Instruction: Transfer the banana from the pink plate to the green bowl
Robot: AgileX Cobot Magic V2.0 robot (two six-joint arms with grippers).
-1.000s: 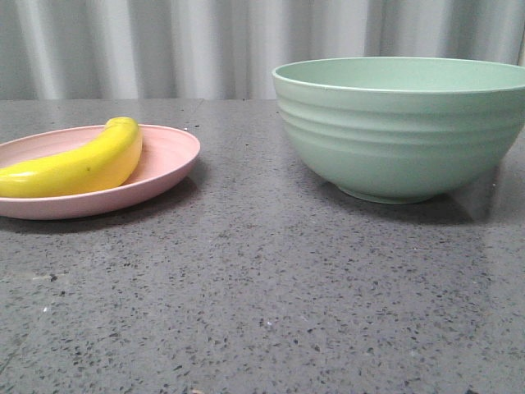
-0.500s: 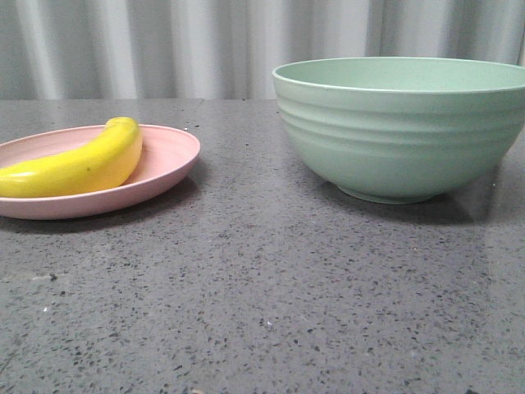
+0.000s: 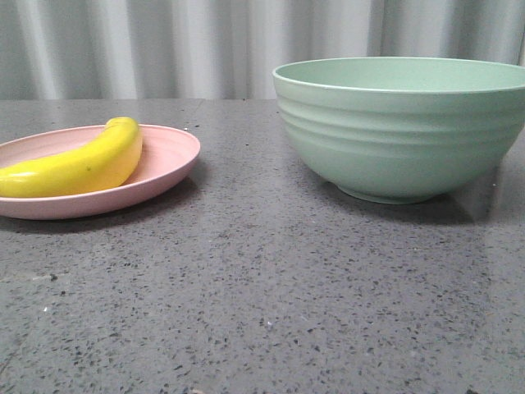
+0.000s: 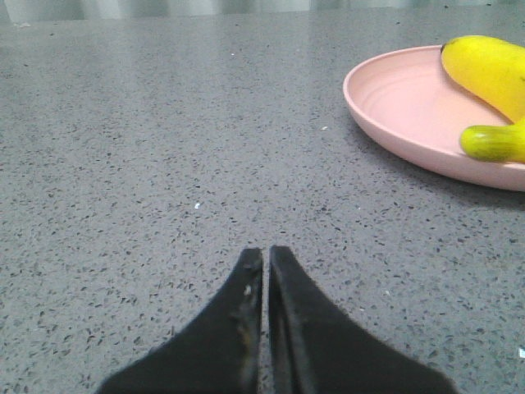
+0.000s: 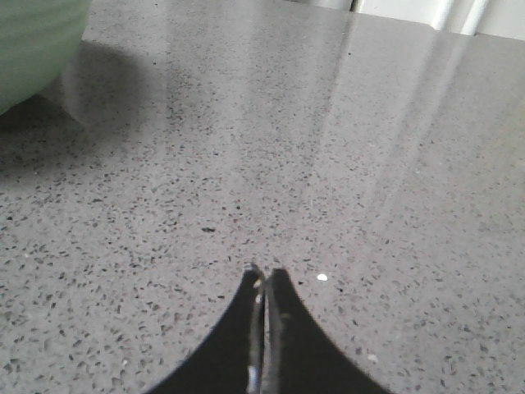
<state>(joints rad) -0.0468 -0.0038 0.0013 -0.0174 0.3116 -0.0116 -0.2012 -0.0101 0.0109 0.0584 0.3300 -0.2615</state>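
Banana (image 3: pixel 78 167): lying on the pink plate (image 3: pixel 168 160), at 9 o'clock in the front view, untouched; greenish tip (image 4: pixel 492 142) turned toward the left wrist camera.

Long axis: running roughly 8 o'clock to 2 o'clock across the plate in the front view, curve bowed toward the lower right, far end at the plate's far rim.

Green bowl (image 3: pixel 402 127): standing at 3 o'clock in the front view, well apart from the plate, bare grey table (image 3: pixel 262 287) between; inside hidden by the high rim.

Left gripper (image 4: pixel 266 258): clenched on nothing, fingertips pressed together low over the table; plate and banana off at about 2 o'clock in its wrist view, near but not touching.

Right gripper (image 5: pixel 264 275): likewise pinched shut and empty over bare table; only the edge of the green bowl (image 5: pixel 37 41) showing at 10 o'clock, no banana in sight.

Nearer arm: the left, judging by the plate showing in its view alone.

Coming move: likely a spreading of the left jaws, then a reach toward 2 o'clock and a grasp across the banana's narrow width, not along its length.

Progress: transfer not yet begun.
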